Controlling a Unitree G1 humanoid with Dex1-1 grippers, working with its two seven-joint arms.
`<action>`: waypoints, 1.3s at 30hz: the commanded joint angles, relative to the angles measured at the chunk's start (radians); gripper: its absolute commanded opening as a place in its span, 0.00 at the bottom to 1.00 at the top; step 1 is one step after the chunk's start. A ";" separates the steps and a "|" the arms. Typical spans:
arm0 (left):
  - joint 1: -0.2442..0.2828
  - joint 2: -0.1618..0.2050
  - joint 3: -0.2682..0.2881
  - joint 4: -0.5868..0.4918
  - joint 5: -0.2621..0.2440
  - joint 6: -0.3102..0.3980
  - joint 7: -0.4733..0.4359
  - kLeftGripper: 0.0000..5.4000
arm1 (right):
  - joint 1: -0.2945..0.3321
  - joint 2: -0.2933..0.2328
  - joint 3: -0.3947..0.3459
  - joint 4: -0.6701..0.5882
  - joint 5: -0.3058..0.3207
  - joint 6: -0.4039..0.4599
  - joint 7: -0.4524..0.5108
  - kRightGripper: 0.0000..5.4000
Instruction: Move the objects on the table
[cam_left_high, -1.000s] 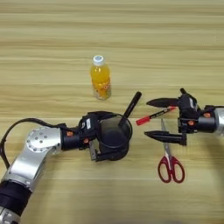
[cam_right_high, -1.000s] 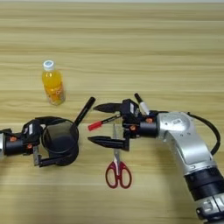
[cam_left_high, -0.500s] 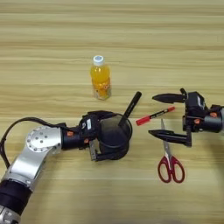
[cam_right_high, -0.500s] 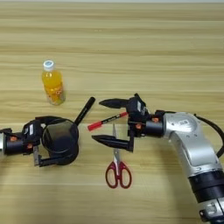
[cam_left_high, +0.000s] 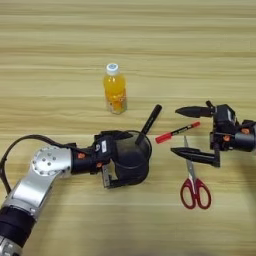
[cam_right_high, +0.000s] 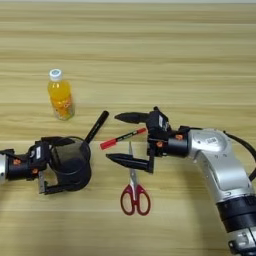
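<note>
Left gripper: your left gripper (cam_left_high: 116, 162) is open around the black mesh pen cup (cam_left_high: 131, 161), one finger at its far rim, one along its near side.
Behind the cup: a black marker (cam_left_high: 149, 119) lies on the table toward the far right.
Right gripper: your right gripper (cam_right_high: 122, 137) is spread wide and holds nothing; the red pen (cam_right_high: 122, 138) lies between its fingers.
Change: over the last second the right gripper has backed off to the right, leaving the pen on the table (cam_left_high: 60, 60).
Meaning: I judge the pen is not yet secured.
Others: red-handled scissors (cam_right_high: 134, 190) lie near the right gripper; the orange-drink bottle (cam_left_high: 115, 89) stands upright, farther off.
</note>
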 joint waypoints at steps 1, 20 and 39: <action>0.005 0.021 0.002 -0.007 0.012 0.012 0.000 1.00 | -0.001 -0.010 -0.002 -0.016 -0.001 0.004 -0.006 0.99; 0.126 0.076 0.109 -0.102 -0.089 0.046 -0.009 1.00 | -0.005 -0.009 0.002 -0.006 -0.008 0.002 -0.004 0.99; 0.372 0.160 0.283 -0.287 -0.192 0.077 0.024 1.00 | -0.011 -0.008 -0.008 0.024 -0.009 -0.015 -0.001 0.99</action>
